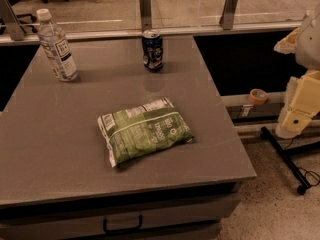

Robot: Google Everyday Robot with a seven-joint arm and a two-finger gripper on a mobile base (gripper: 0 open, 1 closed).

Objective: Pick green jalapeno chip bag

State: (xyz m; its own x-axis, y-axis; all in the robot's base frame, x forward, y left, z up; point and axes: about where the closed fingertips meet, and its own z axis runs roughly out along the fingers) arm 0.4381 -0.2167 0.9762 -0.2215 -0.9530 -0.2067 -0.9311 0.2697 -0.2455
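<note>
Near the middle of the grey worktop (55,149) lies the green jalapeno chip bag (145,130), flat, with open surface all round it, while a water bottle (56,46) at the back left and a soda can (152,50) at the back centre stand upright, well apart from it. Along the rear edge runs a metal rail (100,34) with glass panels, and right of the worktop are speckled floor (272,209), a black stand leg (285,156) and a tape roll (258,95) on a low ledge. Beyond the right edge, at the frame's border, hangs the cream hand (300,109), well apart from the bag; whether it is spread or pressed together, I cannot tell.
</note>
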